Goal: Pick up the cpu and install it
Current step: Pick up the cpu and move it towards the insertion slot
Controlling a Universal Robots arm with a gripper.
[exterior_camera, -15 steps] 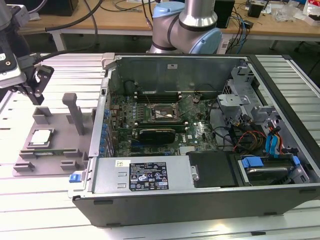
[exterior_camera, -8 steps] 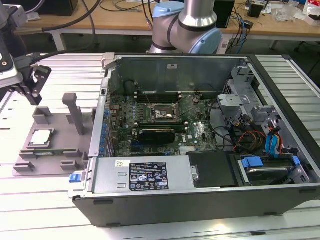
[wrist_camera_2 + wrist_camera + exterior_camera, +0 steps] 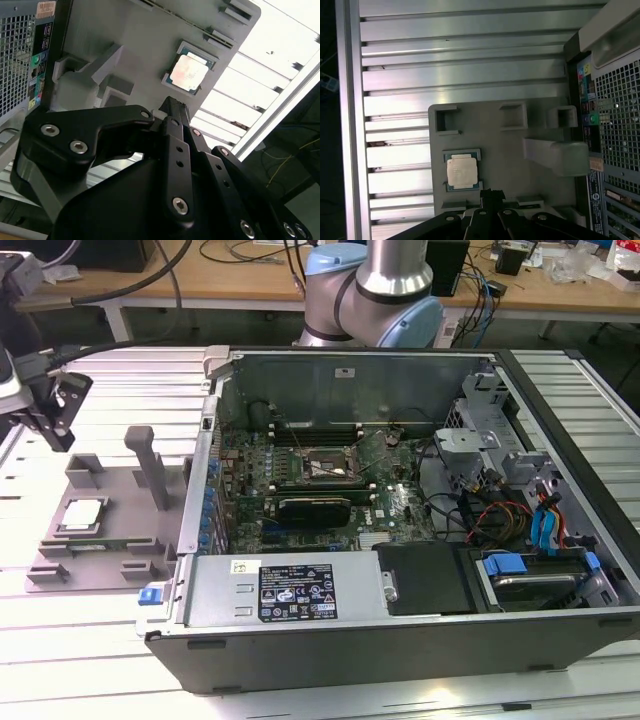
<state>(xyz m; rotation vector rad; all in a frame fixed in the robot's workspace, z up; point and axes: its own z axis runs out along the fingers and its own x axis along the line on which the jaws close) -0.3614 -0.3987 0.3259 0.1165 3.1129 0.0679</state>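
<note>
The gripper [image 3: 492, 194] hangs over the grey fixture tray [image 3: 510, 160] with nothing in it. It is clenched shut. In both wrist views the cpu [image 3: 462, 171] lies flat in the tray's square recess, metal top up, just beyond the gripper's tip and apart from it. The recess probably keeps it square for a clean pick. In the exterior view the tray sits at the frame's left on the slatted table [image 3: 110, 660], beside the open computer case [image 3: 300, 590]. Its 1 black socket frame [image 3: 325, 468] lies mid-frame on the motherboard.
</note>
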